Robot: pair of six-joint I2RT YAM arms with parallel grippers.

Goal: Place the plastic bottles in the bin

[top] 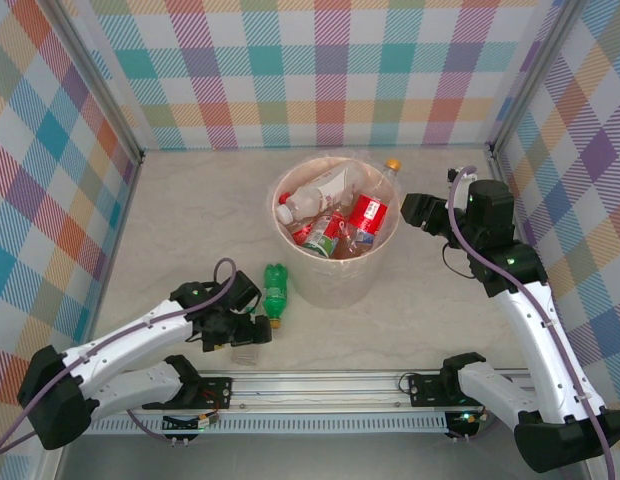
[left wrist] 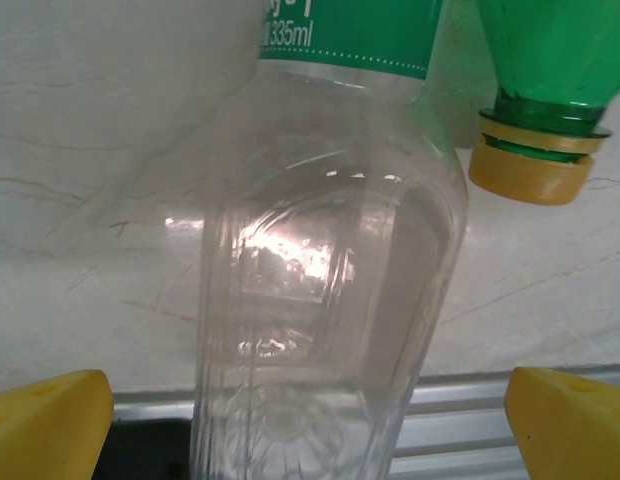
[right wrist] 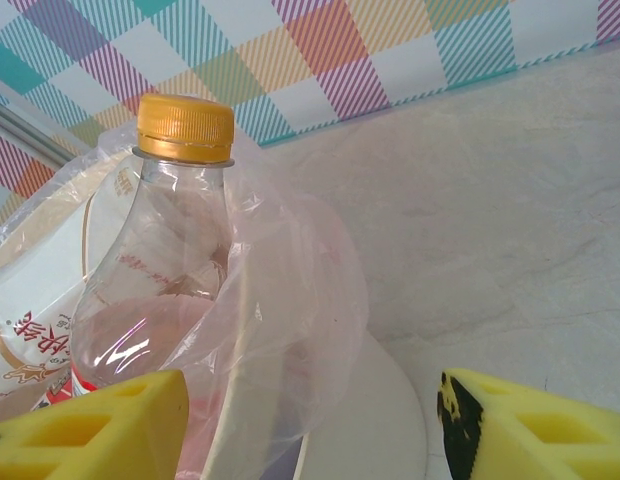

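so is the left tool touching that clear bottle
Apart. In the left wrist view the left tool stands open, a gap showing between each yellow pad and the clear green-labelled bottle.

I'm looking down on a pale, marble-patterned tabletop (top: 190, 215) with faint brownish veins running through it. Upright wall panels (top: 320, 70) box it in on the left, far and right sides, all printed in a pastel plaid of teal, orange, purple, yellow and green squares. Bare metal posts (top: 98, 90) stand at the two far corners. A slotted aluminium rail (top: 330, 385) runs along the near edge. The light is even, and the shadows are soft.
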